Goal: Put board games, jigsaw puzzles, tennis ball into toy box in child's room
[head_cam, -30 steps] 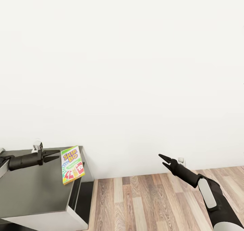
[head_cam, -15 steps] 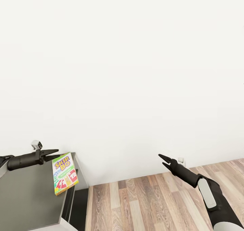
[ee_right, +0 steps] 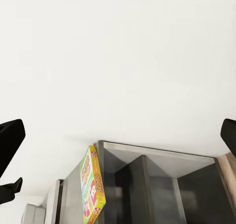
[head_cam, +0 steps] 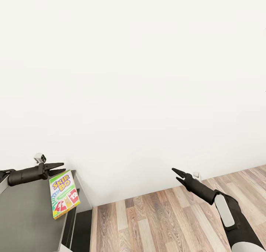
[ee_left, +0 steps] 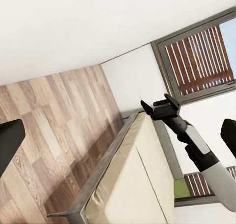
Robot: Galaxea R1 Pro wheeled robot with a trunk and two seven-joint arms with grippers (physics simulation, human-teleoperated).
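One Skip-Bo box [head_cam: 64, 194] lies just below-right of open, empty left gripper [head_cam: 56, 169]; right gripper [head_cam: 177, 175] open too, well apart.

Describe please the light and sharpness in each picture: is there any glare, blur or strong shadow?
Head view: even, soft light, the white wall nearly washed out, the Skip-Bo box sharp, no hard shadows. Left wrist view: bright window, everything crisp. Right wrist view: the wall pale and featureless, the dark cabinet shaded underneath, no blur.
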